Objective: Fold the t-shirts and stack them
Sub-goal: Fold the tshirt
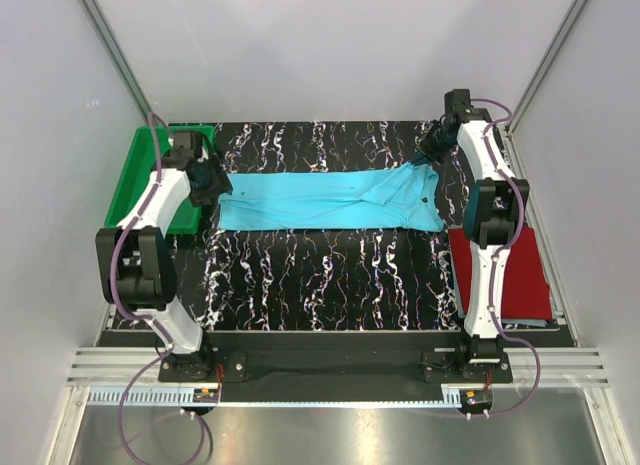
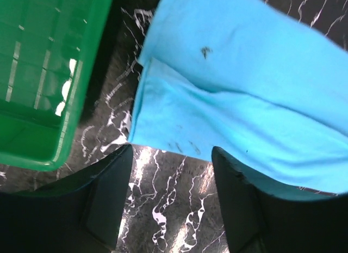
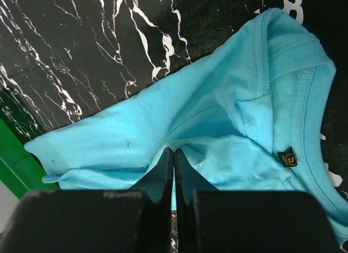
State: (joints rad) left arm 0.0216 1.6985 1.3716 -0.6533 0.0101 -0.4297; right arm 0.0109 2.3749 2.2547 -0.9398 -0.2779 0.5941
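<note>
The turquoise t-shirt point(image 1: 320, 200) lies as a long folded band across the black marbled table, collar end to the right. My left gripper point(image 1: 215, 182) hovers at the shirt's left end, open. In the left wrist view nothing is between the fingers point(image 2: 109, 198), and the shirt's edge point(image 2: 179, 139) lies just past the tips of my left gripper point(image 2: 171, 171). My right gripper point(image 1: 424, 157) is shut on a pinch of the turquoise t-shirt point(image 3: 217, 111) near its collar and dark neck label point(image 3: 287, 156); the closed tips of my right gripper point(image 3: 174, 150) lift the cloth slightly. The dark red t-shirt point(image 1: 515, 275) lies folded at the right.
A green plastic tray point(image 1: 143, 165) stands at the table's left edge, right beside my left arm; its near corner point(image 2: 49, 100) fills the left of the left wrist view. White enclosure walls surround the table.
</note>
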